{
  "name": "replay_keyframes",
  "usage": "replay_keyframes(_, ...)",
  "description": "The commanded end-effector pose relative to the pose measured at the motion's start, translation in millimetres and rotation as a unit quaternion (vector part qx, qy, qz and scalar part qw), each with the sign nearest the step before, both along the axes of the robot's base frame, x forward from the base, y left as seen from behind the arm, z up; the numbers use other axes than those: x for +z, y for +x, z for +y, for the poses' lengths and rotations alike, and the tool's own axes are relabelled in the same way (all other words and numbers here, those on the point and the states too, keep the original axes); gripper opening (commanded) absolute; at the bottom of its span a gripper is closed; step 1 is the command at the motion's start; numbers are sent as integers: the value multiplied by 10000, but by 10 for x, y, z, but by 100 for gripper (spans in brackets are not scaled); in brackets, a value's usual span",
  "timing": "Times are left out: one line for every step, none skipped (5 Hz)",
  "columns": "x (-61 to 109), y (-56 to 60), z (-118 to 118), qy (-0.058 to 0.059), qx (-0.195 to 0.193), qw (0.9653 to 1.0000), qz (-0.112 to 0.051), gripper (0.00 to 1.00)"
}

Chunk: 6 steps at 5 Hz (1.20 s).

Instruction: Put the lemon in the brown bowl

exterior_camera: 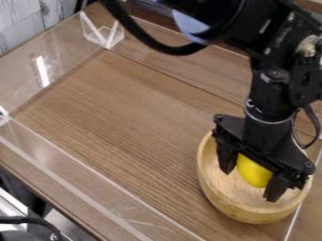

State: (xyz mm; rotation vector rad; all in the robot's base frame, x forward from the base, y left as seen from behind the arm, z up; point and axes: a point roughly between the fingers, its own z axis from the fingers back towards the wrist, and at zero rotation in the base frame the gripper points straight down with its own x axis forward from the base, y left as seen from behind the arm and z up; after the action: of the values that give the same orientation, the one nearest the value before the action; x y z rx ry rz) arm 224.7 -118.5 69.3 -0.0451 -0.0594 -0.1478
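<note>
The black gripper (pixel 262 171) reaches down over the brown bowl (pixel 247 209), its fingers on either side of the lemon (pixel 253 171), which sits within the bowl's outline; whether they press on the fruit or stand a little apart from it, I cannot tell. Gripper and lemon hide much of the bowl's inside and its right rim. The bulky black arm (pixel 258 33) fills the upper right, covering the table behind, and a thick black cable (pixel 141 35) loops across the top. The bowl rests on the brown wooden table (pixel 132 113), near its right side. Well apart, at the upper left, stands a clear, angular plastic-looking object (pixel 102 30). Dark cables (pixel 32 222) lie at the lower left, beyond the table edge. No writing is readable.
</note>
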Motion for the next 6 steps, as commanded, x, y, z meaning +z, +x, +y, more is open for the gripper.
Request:
replay_keyframes(140, 51, 5, -130, 68, 9996, -234, 100)
replay_keyframes(145, 48, 9, -134, 84, 9996, -223, 100)
replay_keyframes(151, 48, 13, -142, 93, 9996, -218, 100)
replay_keyframes(161, 49, 16, -150, 104, 9996, -212, 100)
replay_keyframes(175, 49, 20, -157, 115, 9996, -207, 100)
replay_keyframes(193, 51, 25, -163, 129, 9996, -198, 100)
